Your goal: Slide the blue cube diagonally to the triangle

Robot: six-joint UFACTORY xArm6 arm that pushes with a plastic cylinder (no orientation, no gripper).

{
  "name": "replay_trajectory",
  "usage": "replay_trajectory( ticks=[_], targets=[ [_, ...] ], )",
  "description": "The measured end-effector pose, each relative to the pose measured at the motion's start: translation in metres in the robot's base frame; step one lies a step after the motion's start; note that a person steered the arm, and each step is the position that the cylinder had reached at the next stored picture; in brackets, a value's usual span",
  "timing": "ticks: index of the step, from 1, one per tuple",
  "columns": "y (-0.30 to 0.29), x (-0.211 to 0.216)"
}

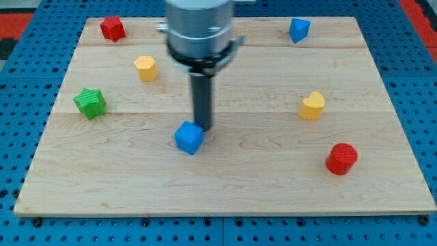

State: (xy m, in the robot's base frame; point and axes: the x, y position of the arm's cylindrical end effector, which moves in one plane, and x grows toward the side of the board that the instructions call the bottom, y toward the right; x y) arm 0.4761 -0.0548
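The blue cube sits a little left of the board's middle, toward the view's bottom. My tip is right against its upper right corner, touching or nearly so. The blue triangle-like block lies near the view's top right, far from the cube. The rod hangs from the grey arm body at the view's top centre.
A red block is at top left, a yellow hexagonal block below it, a green star at left. A yellow heart-like block and a red cylinder are at right. The wooden board ends on blue pegboard.
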Motion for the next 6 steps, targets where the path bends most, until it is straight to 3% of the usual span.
replay_trajectory(
  ticks=[1, 2, 3, 4, 5, 6],
  targets=[
    [0.047, 0.009],
    [0.017, 0.033],
    [-0.083, 0.033],
    [-0.132, 0.035],
    [-0.093, -0.028],
    [-0.134, -0.095]
  ],
)
